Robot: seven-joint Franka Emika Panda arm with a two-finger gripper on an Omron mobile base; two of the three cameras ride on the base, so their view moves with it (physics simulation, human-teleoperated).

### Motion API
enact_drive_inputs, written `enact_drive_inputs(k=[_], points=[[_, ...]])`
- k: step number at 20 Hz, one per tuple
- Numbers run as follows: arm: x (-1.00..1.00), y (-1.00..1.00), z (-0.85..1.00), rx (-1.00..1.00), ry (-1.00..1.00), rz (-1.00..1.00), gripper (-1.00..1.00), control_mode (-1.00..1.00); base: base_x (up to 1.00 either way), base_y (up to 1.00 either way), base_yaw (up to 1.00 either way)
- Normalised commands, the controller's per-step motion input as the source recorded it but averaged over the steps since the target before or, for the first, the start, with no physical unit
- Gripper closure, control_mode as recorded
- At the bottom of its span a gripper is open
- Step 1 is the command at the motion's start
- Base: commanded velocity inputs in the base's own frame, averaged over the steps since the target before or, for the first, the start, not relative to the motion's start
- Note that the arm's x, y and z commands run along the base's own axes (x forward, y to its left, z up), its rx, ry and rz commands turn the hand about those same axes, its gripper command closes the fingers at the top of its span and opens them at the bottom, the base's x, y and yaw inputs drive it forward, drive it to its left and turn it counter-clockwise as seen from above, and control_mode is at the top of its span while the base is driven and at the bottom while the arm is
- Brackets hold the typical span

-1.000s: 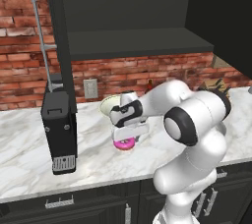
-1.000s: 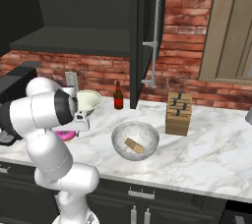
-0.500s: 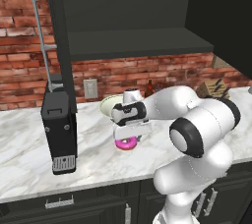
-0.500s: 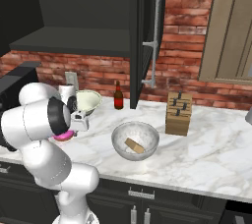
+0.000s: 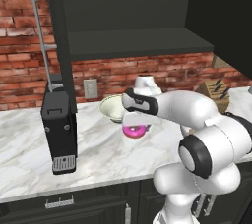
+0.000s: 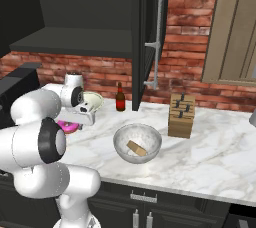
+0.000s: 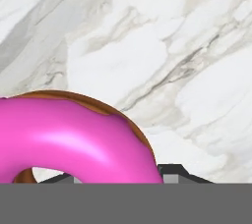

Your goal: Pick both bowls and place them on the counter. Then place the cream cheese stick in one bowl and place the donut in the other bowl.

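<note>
The gripper sits low over the donut, holding it raised off the counter. In the hand view the pink ring fills the lower left, with one dark fingertip just showing at its right edge and another dark tip seen through the hole. So the jaws seem to straddle one side of the ring, narrowed to about its thickness, and are pinching it.

The donut hangs in the gripper just in front of the cream bowl, which stands beyond it toward the brick wall, close by. That is the way the lift must carry it: up, then a short way back over the rim.

The grey bowl stands well apart, with the cream cheese stick already in it.
</note>
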Motion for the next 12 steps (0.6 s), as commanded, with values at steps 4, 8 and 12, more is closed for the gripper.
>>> enact_drive_inputs(k=[4, 8, 12], points=[[0.24, -0.15, 0.51, 0.00, 0.00, -0.09, 1.00, -1.00, 0.00, 0.00, 0.00], [0.35, -0.07, 0.33, 0.00, -0.03, -0.09, 1.00, -1.00, 0.00, 0.00, 0.00], [0.45, 0.00, 0.20, 0.00, -0.06, -0.06, 1.00, -1.00, 0.00, 0.00, 0.00]])
